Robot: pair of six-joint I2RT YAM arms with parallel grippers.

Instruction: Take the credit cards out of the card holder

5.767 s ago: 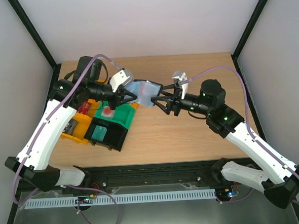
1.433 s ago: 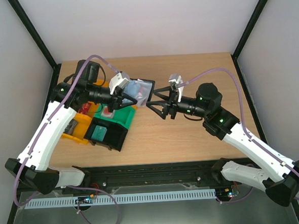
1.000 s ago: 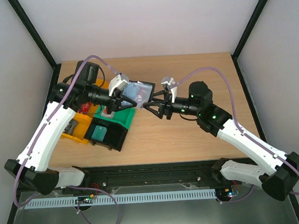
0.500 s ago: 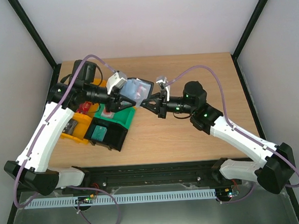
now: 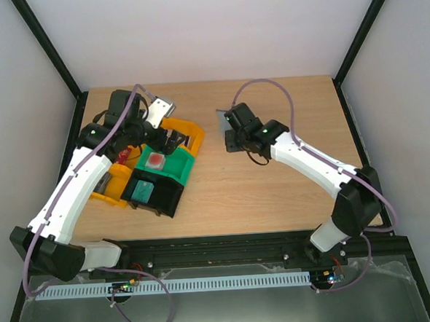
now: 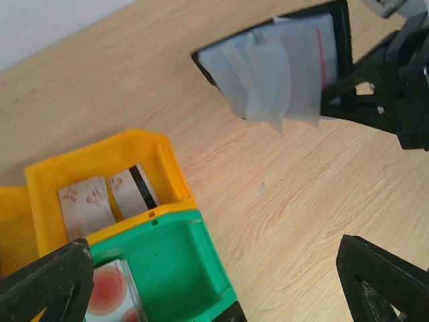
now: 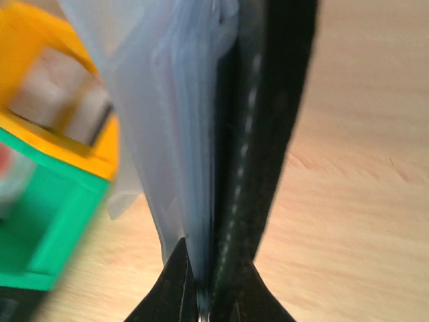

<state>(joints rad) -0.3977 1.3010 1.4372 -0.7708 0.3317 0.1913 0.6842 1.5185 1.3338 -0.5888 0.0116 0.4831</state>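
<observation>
On the left, my left hand [image 5: 168, 138] has let go. A moment ago it gripped the card holder out over the middle of the counter [image 5: 275, 194]. Now it has drawn back and hovers above the yellow bin [image 6: 100, 151] and the green bin [image 6: 201, 268], its fingers spread wide with nothing between them.

Further right, the card holder [image 6: 288, 67] has passed to the other side. It hangs in the air above the bare wood, clear of both bins, open like a book. Its black cover faces away and its pale clear pockets fan loosely toward my left wrist camera. A thin red streak shows through one pocket. I take that for the edge of one of the cards [image 6: 326, 59], so they are not out yet.

On the right, my right hand [image 7: 204, 295] is pressed together on the holder's lower edge, pinching the black cover and the sleeves together. The arm has swung in and twisted to carry it alone.

So the handover is done and the extraction is not. My free left hand is the one to reach into a pocket next, and I judge the floppy sleeves will make a clean pinch on a card awkward.
</observation>
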